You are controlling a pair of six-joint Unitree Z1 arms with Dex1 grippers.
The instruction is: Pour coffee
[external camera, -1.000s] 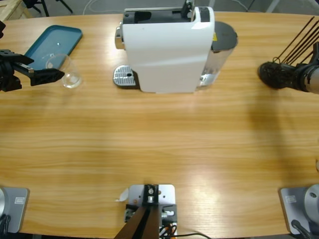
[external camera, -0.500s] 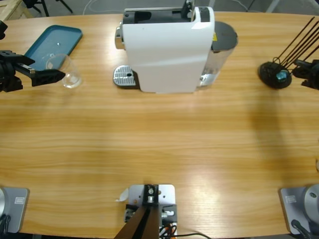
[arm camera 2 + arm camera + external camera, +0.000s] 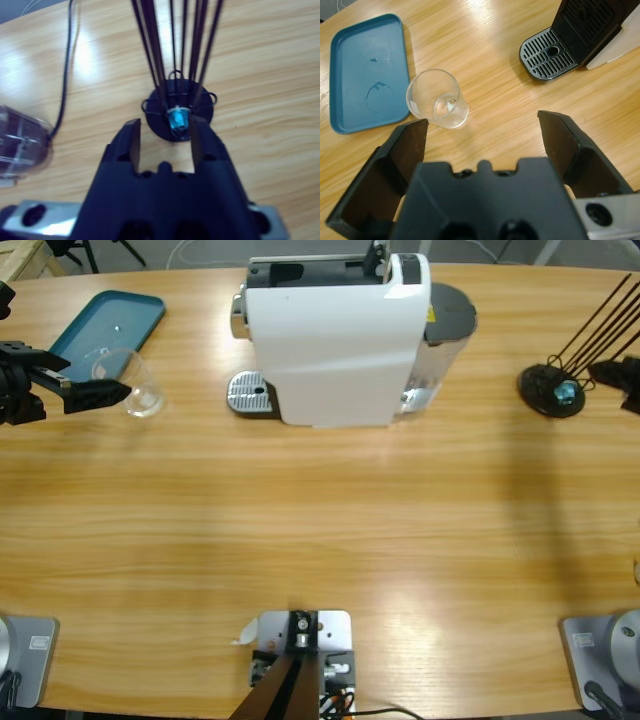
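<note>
L gripper (image 3: pixel 482 131) jaws wide apart, clear plastic cup (image 3: pixel 438 99) upright on wood table (image 3: pixel 320 540) just beyond; teal tray (image 3: pixel 366 75) beside (wet ring seen in wrist view only); R gripper (image 3: pixel 165 137) part-open, nothing held, near wire holder w/ blue capsule (image 3: pixel 176 119); glossy white coffee machine (image 3: pixel 335 340), ribbed drip grille.

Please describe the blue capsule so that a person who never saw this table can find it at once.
Start at the big white coffee machine and go along the wooden table toward its water-tank end. There stands a black wire rack. The blue capsule sits at its base, the only shiny blue thing there.
</note>
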